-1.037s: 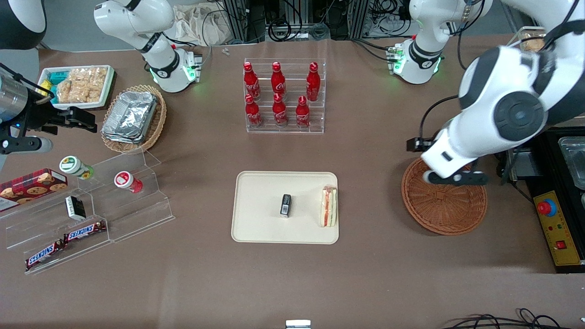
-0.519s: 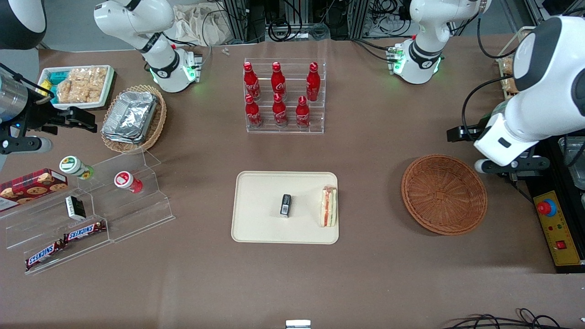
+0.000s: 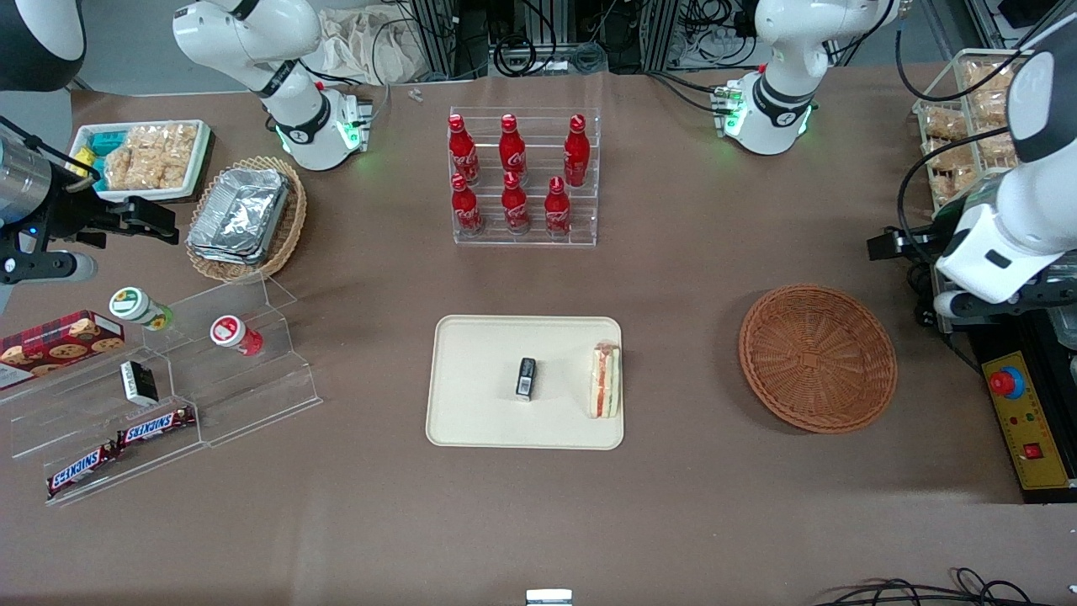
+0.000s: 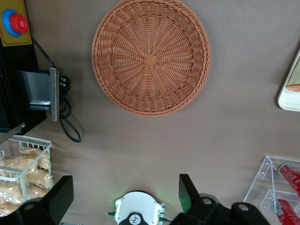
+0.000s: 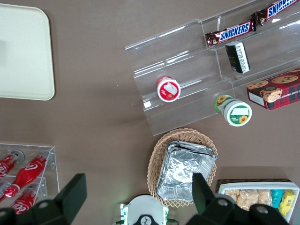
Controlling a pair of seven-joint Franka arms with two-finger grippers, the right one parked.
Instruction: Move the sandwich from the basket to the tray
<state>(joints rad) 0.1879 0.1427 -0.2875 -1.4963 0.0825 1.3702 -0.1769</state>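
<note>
The sandwich (image 3: 606,380) lies on the cream tray (image 3: 480,370), close to the tray edge nearest the basket. The round reddish-brown basket (image 3: 818,358) (image 4: 151,57) holds nothing. My left gripper (image 3: 1001,301) (image 4: 124,194) hangs open above the table's edge at the working arm's end, off to the side of the basket, with nothing between its fingers (image 4: 187,192). One corner of the tray (image 4: 290,89) shows in the left wrist view.
A small black item (image 3: 526,377) lies mid-tray. A red-bottle rack (image 3: 522,181) stands farther from the camera than the tray. A yellow emergency-stop box (image 3: 1026,417) and a wire snack rack (image 3: 959,126) flank the gripper. Acrylic snack shelves (image 3: 168,379) sit toward the parked arm's end.
The left arm has swung from above the basket out toward the working arm's end of the table, uncovering the basket. The sandwich has stayed on the tray.
</note>
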